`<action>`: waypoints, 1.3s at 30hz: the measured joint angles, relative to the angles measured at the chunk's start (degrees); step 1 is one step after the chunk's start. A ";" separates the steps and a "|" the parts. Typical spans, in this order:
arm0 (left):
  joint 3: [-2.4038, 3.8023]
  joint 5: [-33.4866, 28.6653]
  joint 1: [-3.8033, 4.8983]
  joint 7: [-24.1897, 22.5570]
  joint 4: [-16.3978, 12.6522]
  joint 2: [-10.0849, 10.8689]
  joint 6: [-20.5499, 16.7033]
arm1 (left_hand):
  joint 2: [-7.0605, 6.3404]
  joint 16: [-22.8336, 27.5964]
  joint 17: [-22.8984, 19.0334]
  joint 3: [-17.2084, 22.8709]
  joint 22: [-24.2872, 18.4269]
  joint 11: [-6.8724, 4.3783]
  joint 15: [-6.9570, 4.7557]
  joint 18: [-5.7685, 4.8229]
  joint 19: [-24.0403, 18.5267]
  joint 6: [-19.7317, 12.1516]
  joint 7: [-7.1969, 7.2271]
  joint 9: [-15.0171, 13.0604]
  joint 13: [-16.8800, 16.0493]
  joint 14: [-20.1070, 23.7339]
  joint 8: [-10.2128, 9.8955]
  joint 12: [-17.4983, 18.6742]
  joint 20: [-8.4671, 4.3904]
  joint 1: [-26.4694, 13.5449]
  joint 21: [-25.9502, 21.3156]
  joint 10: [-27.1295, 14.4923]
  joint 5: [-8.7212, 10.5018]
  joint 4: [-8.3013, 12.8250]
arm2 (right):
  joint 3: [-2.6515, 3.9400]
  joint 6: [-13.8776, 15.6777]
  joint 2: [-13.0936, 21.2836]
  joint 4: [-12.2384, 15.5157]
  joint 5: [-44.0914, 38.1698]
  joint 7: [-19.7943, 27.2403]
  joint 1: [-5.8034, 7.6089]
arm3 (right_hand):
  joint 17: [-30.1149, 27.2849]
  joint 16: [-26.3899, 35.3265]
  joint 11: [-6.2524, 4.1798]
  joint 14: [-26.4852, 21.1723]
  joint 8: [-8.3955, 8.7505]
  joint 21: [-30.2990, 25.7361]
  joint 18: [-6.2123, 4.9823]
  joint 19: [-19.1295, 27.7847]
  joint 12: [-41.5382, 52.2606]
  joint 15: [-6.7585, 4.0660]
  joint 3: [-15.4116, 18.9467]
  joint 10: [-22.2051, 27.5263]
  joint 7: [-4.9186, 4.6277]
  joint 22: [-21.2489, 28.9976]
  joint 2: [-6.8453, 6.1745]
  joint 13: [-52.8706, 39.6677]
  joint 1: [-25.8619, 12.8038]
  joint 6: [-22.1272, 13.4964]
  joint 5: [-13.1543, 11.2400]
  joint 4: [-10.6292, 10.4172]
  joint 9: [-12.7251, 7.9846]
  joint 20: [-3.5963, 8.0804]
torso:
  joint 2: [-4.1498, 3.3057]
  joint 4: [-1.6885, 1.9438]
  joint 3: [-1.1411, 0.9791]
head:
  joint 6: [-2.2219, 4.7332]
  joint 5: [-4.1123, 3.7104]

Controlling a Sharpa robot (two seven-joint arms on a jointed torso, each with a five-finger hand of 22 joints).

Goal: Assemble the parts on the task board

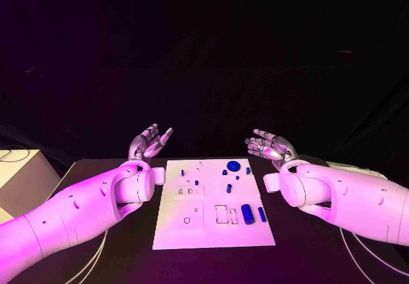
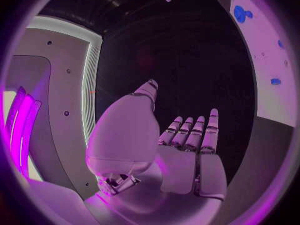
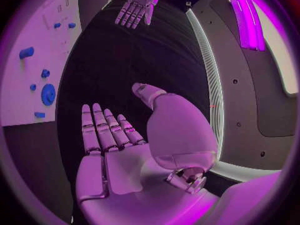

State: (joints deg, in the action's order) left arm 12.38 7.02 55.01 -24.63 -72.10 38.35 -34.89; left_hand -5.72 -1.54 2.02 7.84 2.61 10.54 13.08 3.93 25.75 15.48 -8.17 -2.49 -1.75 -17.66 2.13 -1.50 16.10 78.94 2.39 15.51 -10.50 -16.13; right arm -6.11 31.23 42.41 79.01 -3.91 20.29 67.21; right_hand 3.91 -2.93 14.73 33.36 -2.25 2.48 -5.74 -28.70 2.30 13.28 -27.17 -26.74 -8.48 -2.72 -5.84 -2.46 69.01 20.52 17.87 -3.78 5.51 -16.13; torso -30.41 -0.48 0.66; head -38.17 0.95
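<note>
Head view: your left hand (image 1: 150,144) and right hand (image 1: 272,148) were raised, fingers spread, empty, flanking the flat white task board (image 1: 196,234). Its blue parts (image 1: 247,213) lay loose; assembly looked unstarted.

Wrist views: smooth metallic palms, open; round blue disc (image 3: 48,94) lay on the board.

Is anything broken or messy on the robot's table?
Nothing stands out. The task board lies flat and square between the arms, the blue parts sit scattered on it, none off its edge. The left hand and right hand hover open, holding nothing.
</note>
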 measured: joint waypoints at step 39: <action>2.86 5.80 -0.35 1.84 -18.62 12.36 15.39 | -0.14 -17.47 15.21 7.17 3.57 -1.63 -7.35 5.90 32.53 35.52 -4.41 -4.40 -2.28 -45.43 8.38 -3.93 -4.11 7.94 11.71 46.27 -0.38 -0.26 | -0.31 -12.89 -1.95 -9.09 -76.22 -16.77 7.32 | 44.63 -60.01 -8.86 50.37 -6.55 49.51 -2.73 -51.37 1.63 -12.99 -4.07 -37.14 -1.32 -36.80 -7.54 -1.29 7.88 36.50 -2.51 6.09 4.94 10.83 | -6.31 3.92 1.08 | -0.21 -4.59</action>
State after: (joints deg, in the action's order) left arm 15.24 12.82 54.66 -22.79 -90.72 50.71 -19.50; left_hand -5.86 -19.01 17.23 15.01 6.18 8.91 5.73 9.84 58.27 51.00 -12.58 -6.89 -4.03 -63.09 10.51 -5.43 11.99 86.88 14.10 61.77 -10.88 -16.39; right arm -6.41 18.34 40.46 69.92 -80.14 3.51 74.53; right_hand 48.54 -62.94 5.87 83.73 -8.80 51.99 -8.48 -80.07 3.93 0.29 -31.24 -63.88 -9.79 -39.52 -13.38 -3.75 76.89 57.03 15.36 2.30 10.45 -5.29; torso -36.72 3.43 1.74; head -38.38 -3.64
